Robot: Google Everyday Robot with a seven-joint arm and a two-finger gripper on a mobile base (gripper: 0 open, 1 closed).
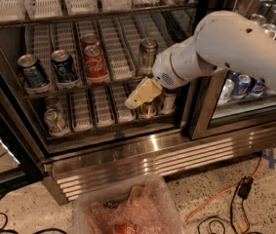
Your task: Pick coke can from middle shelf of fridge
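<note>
The red coke can [94,62] stands upright in a white lane tray on the middle shelf [117,52] of the fridge [128,157], with a second red can [89,38] right behind it. Two blue Pepsi cans [32,72] [63,66] stand to its left and a green-gold can [147,54] to its right. My gripper [133,100], cream-coloured on a white arm, hangs in front of the lower shelf. It is below and to the right of the coke can, apart from it, and holds nothing.
Cans stand on the lower shelf at left [54,119] and behind the gripper [167,102]. The black door post [201,106] is behind the arm, with Pepsi cans [242,84] behind the right glass. A plastic bin [128,208] and cables [240,189] lie on the floor.
</note>
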